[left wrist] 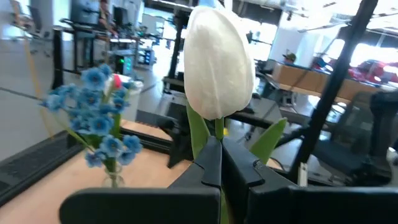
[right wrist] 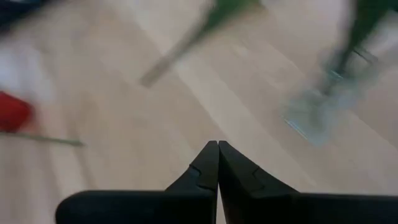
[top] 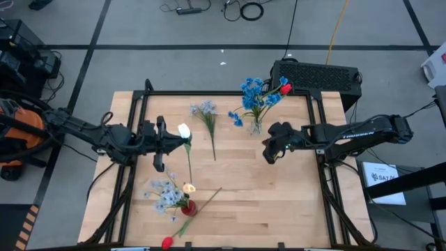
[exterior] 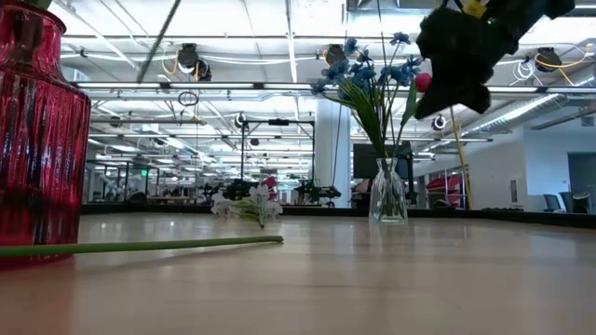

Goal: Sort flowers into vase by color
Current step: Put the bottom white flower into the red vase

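Observation:
My left gripper (top: pixel 180 138) is shut on a white tulip (left wrist: pixel 217 59), held high over the table's left half. A red vase (top: pixel 188 208) near the front holds pale blue-white flowers (top: pixel 164 195) and a white-yellow bloom (top: pixel 189 187). A clear vase (top: pixel 256 125) at the back holds bright blue flowers (top: pixel 254 94) and a red bud (top: pixel 285 88). A pale flower (top: pixel 204 109) lies flat at the back, and a red-budded stem (top: pixel 198 213) lies beside the red vase. My right gripper (top: pixel 268 155) hangs shut and empty near the clear vase. My left gripper pinches the tulip's green stem (left wrist: pixel 219 132) between its two fingers, just below the white bud. The fingers come level from the table's left and lie across the stem. The flower stands upright and clear of the table; its stem (top: pixel 188 164) hangs toward the red vase.
A black box (top: pixel 317 73) sits behind the table's far right corner. The black frame rail (top: pixel 230 93) runs along the table's edges. Bare wood (top: pixel 265 202) lies between the two vases and toward the front right.

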Controlling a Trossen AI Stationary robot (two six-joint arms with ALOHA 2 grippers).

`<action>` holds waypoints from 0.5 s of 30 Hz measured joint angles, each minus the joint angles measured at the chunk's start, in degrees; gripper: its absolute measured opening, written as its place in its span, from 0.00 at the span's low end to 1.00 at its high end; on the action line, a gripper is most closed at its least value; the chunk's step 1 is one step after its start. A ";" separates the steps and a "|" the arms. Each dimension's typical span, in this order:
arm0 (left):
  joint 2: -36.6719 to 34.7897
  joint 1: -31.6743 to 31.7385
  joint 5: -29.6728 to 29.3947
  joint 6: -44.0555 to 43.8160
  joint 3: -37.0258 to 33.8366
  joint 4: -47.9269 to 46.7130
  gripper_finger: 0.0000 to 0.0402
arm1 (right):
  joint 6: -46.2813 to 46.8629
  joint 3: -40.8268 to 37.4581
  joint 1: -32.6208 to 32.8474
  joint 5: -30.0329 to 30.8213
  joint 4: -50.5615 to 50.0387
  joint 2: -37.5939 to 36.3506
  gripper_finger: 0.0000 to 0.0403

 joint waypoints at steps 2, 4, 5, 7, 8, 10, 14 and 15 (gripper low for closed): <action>-0.35 0.02 -0.99 0.01 0.00 -0.24 0.00 | -2.70 -1.98 1.64 -1.57 7.88 0.71 0.00; -0.39 0.02 -1.27 0.01 0.00 -0.67 0.00 | -6.23 -3.73 3.79 -3.81 13.81 1.81 0.00; -0.39 0.02 -1.30 0.01 0.00 -1.09 0.00 | -8.21 -4.35 5.05 -4.37 16.62 2.67 0.00; -0.35 0.01 -1.30 0.26 -0.01 -2.28 0.00 | -12.20 -5.25 7.91 -4.41 20.54 4.74 0.00; -0.33 -0.02 -1.30 0.81 -0.02 -2.65 0.00 | -14.02 -5.52 9.31 -4.36 21.32 5.87 0.00; -0.29 0.00 -1.32 1.01 -0.02 -3.38 0.00 | -15.92 -5.58 12.10 -4.18 23.53 8.83 0.00; -0.26 0.02 -1.30 1.04 -0.02 -3.30 0.00 | -12.90 -5.57 17.20 -2.55 29.75 15.12 0.00; -0.26 0.02 -1.30 1.04 -0.02 -3.37 0.00 | -11.50 -5.55 18.40 -1.02 31.41 16.83 0.00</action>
